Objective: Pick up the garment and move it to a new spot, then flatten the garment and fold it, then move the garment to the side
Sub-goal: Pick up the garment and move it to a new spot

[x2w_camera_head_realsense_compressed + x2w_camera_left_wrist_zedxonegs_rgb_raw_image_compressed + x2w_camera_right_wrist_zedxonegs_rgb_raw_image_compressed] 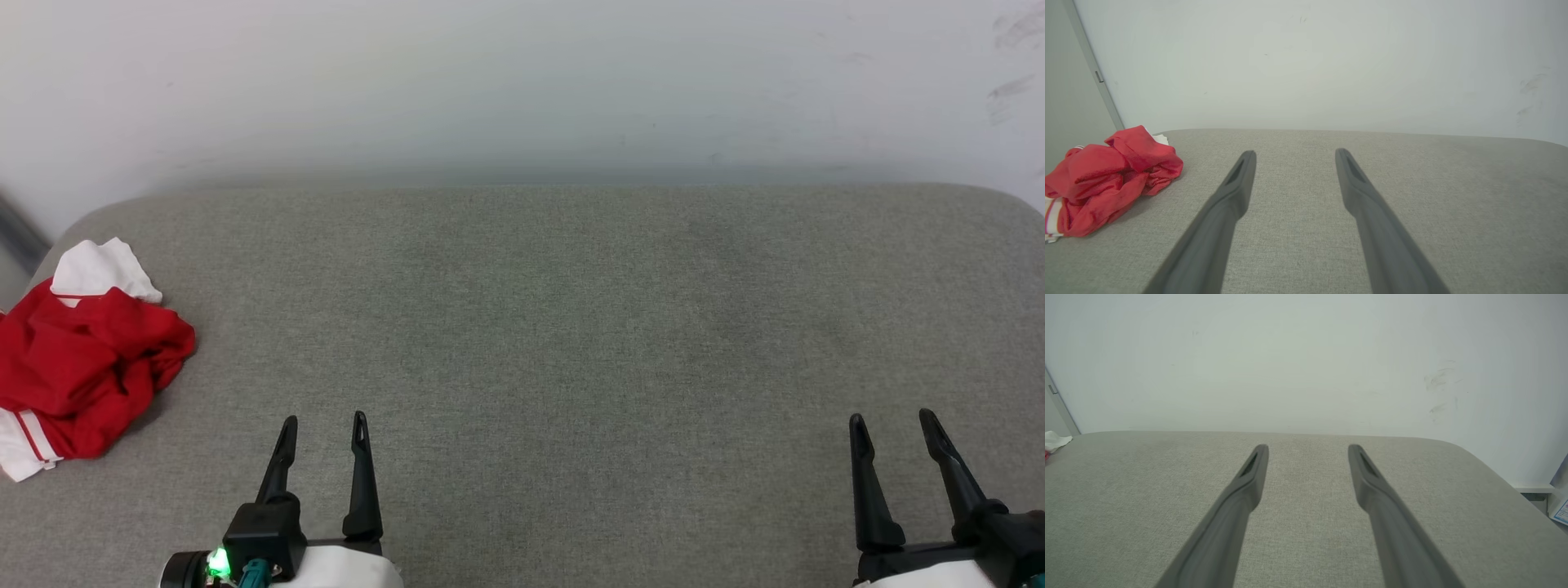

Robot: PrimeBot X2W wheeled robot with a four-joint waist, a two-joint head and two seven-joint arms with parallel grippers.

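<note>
Nothing looks started: the red-and-white garment lies crumpled at the far left edge of the grey padded table, while the left gripper and right gripper hover spread and empty.

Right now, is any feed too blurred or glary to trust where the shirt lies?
Head view: soft light, no glare; the garment is sharp, with a faint shadow at its near edge. Left wrist view: the left tool softens toward the lens, the garment is readable. Right wrist view: the frame's left edge cuts the garment to a sliver.
</note>
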